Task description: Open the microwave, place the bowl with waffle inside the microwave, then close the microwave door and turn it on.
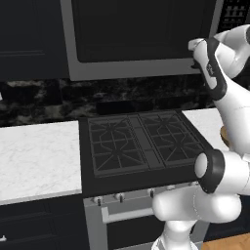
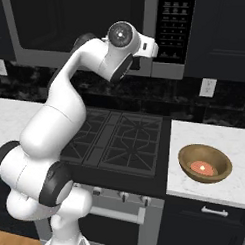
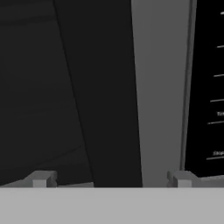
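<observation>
Above the stove: we see the microwave, its door closed.
Gripper: our fingers are spread apart, holding nothing, straddling the door's black handle.
Bowl with waffle: on the right worktop.

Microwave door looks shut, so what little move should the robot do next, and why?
Probably ease forward and close the fingers on the black handle. The microwave door is shut, the handle sits between the spread fingers, and the bowl with waffle waits on the counter.
</observation>
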